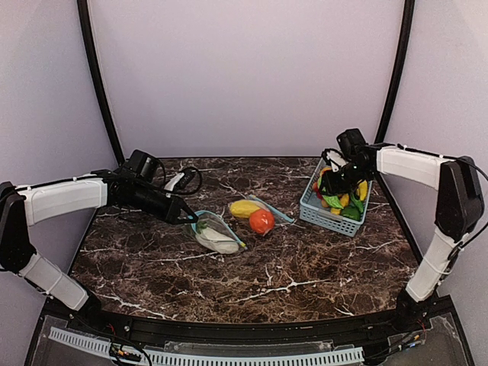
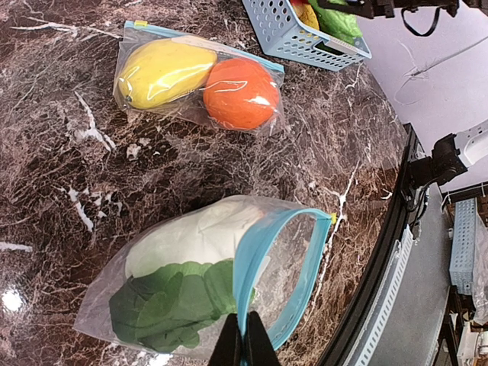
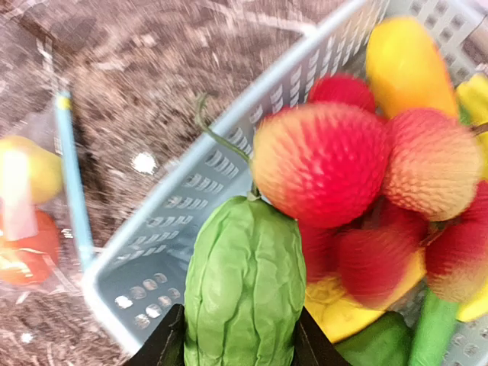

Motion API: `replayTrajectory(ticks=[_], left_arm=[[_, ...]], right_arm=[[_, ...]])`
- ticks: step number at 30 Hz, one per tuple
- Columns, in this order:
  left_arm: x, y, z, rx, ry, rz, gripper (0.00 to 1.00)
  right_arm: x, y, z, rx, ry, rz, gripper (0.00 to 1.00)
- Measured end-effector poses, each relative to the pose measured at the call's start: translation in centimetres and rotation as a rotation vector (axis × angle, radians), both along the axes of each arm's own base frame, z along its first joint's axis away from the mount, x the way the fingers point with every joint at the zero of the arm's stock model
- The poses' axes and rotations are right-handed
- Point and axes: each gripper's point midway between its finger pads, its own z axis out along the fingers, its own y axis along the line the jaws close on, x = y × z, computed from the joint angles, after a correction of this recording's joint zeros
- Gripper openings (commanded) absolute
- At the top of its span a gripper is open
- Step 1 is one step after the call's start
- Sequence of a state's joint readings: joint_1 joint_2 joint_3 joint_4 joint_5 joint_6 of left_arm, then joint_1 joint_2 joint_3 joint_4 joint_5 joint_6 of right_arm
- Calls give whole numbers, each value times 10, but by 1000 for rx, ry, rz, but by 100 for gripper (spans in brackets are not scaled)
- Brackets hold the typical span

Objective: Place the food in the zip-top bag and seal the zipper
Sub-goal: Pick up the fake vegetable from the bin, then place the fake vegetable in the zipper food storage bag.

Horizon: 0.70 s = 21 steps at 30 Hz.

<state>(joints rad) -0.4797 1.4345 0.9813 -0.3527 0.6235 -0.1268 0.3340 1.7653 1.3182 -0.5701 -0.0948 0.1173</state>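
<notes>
Over the rim of the blue basket point(image 3: 145, 290), a green leafy piece point(image 3: 244, 282) sits clamped between the jaws of the right gripper point(image 3: 239, 339); the step in hand looks like picking food. Next it must be carried toward 9 o'clock to the open bag point(image 2: 245, 267), whose zipper rim the left gripper point(image 2: 244, 343) pinches tight, with a white oblong point(image 2: 191, 236) and 1 green piece point(image 2: 168, 305) inside.
</notes>
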Motion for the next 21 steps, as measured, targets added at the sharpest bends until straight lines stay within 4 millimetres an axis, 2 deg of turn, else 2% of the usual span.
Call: replayTrajectory(ticks=[2, 5, 10, 13, 16, 21], left_arm=[[0, 0, 0, 1, 0, 1, 1], [0, 0, 0, 1, -1, 1, 1], [0, 0, 0, 0, 0, 0, 1], [-1, -1, 1, -7, 3, -6, 1], [-3, -3, 3, -20, 9, -17, 1], [-7, -5, 5, -41, 20, -36, 1]], right_arm=[[-3, 0, 24, 23, -46, 4, 38], [-7, 0, 47, 43, -88, 8, 38], [-22, 2, 54, 72, -83, 40, 37], [-36, 12, 57, 116, -68, 99, 39], [-58, 35, 74, 178, -94, 199, 39], [-103, 107, 136, 315, -267, 435, 39]])
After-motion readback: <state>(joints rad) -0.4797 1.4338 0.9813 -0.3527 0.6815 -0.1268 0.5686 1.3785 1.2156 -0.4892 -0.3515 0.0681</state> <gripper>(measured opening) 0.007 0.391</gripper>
